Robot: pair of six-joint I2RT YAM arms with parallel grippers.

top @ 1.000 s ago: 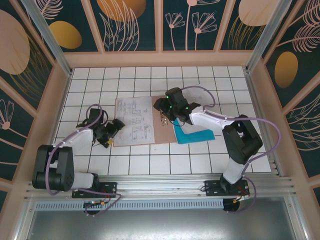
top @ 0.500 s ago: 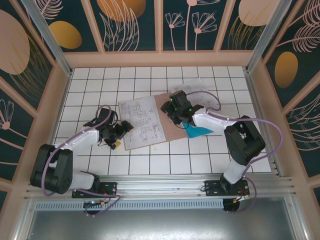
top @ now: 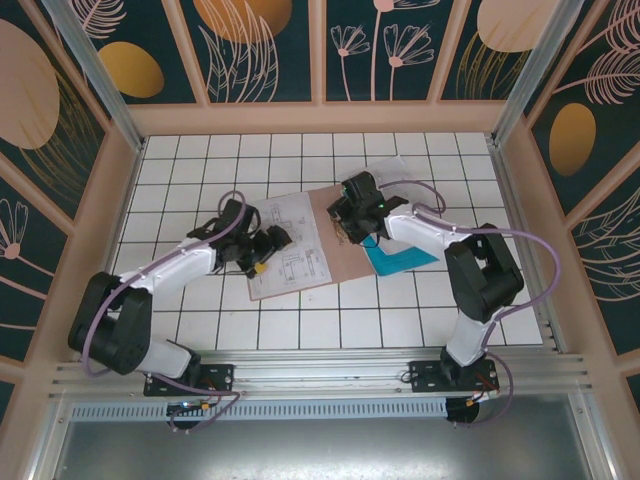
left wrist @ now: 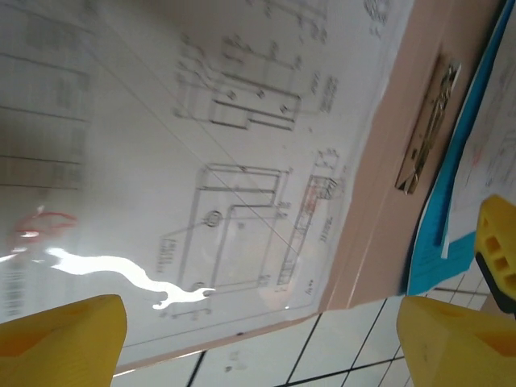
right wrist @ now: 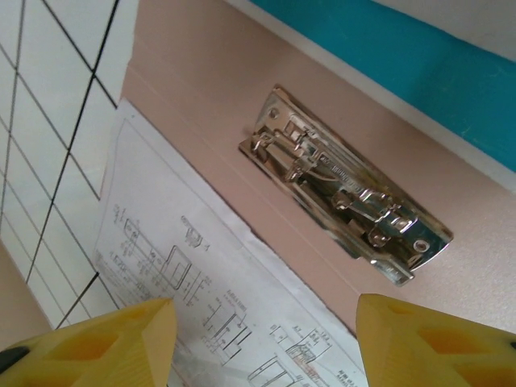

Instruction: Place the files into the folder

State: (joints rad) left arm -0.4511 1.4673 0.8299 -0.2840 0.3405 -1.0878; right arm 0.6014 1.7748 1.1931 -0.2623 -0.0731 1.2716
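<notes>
The pinkish-brown folder (top: 338, 262) lies open and askew at the table's middle, its metal clip (right wrist: 347, 197) on the inner face. The white printed file (top: 285, 240) rests on the folder's left half. The teal-blue file (top: 402, 260) pokes out from under the folder's right edge. My left gripper (top: 268, 243) hovers open over the printed sheet (left wrist: 201, 145), yellow fingertips (left wrist: 60, 334) wide apart, near its lower corner. My right gripper (top: 350, 215) is open above the clip and the folder (right wrist: 210, 97), with nothing between its fingertips (right wrist: 435, 343).
Another white printed sheet (top: 398, 168) lies behind the right arm on the white tiled table (top: 200, 160). Wooden walls (top: 320, 118) fence the table on three sides. Tiles in front of the folder (top: 330, 320) are bare.
My left gripper has travelled right, from beside the folder onto the printed sheet. The folder and sheet have turned askew. My right gripper shifted slightly back and right.
</notes>
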